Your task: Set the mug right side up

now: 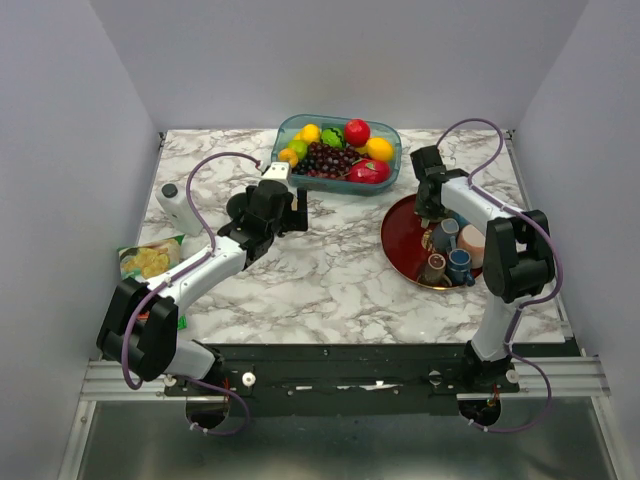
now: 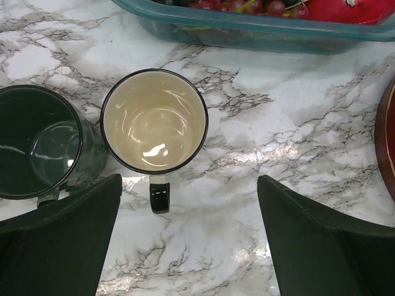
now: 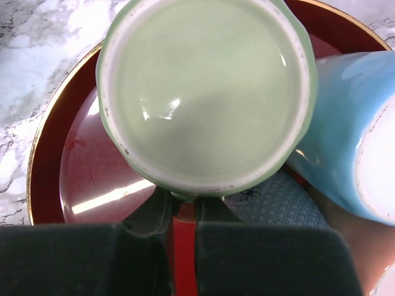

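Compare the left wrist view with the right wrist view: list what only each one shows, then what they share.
Left wrist only: two upright mugs, a cream-lined mug and a dark green mug, the wall of the fruit container, the left gripper wide open. Right wrist only: an upside-down pale green mug, a light blue mug beside it, the right gripper, fingers close together, at that green mug's edge. Both: the marble table and the rim of the red tray.
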Available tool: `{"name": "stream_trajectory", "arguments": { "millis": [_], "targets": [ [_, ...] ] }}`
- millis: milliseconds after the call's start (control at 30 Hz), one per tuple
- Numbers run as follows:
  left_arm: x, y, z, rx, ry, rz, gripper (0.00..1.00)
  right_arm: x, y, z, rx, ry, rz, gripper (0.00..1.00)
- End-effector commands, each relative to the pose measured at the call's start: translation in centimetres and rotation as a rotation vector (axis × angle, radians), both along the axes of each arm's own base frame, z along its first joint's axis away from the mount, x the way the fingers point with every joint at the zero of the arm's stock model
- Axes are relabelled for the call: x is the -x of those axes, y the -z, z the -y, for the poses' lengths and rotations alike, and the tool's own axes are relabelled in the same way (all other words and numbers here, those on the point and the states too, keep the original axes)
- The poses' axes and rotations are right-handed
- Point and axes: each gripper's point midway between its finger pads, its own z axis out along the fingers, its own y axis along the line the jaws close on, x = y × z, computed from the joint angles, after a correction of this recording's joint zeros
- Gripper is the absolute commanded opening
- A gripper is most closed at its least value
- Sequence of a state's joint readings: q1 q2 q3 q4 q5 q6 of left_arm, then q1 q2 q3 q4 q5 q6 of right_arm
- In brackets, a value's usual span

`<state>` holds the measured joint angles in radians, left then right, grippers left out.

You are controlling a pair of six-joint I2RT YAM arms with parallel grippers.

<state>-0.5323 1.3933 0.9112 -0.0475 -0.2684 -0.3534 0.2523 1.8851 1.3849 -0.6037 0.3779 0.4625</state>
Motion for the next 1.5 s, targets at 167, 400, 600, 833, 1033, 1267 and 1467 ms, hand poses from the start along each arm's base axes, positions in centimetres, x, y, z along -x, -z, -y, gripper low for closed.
{"name": "stream_trajectory", "arguments": {
  "millis": [167,400,600,833,1033,1267,1467],
  "targets": [
    [0.3,-1.1,1.0,0.052,0.036,0.020,0.99,-2.3,-3.8,-0.1,-0.031,0.019,0.179,0.00],
    [0.7,-4.3,4.6,0.168,0.207,0.062,0.99,-3.1,-12.4,-1.5,-0.144,-0.027,0.415,0.00],
    [1.4,-9.4,7.9,0.310,0.377,0.127,0.99,-1.5,-21.6,-4.5,-0.324,-0.177,0.596,0.01],
    [0.8,-17.1,10.5,0.497,0.462,0.200,0.99,3.7,-33.3,-12.4,-0.716,-0.615,0.835,0.01],
    [1.7,-22.8,12.5,0.637,0.581,0.265,0.99,7.7,-40.9,-15.2,-0.957,-0.822,1.002,0.01],
    [5.2,-28.7,13.6,0.849,0.769,0.397,0.99,10.4,-45.3,-16.6,-1.140,-0.963,1.076,0.01],
    [7.4,-32.3,13.9,1.016,0.905,0.474,0.99,11.6,-47.0,-17.1,-1.235,-1.021,1.087,0.01]
  ]
}}
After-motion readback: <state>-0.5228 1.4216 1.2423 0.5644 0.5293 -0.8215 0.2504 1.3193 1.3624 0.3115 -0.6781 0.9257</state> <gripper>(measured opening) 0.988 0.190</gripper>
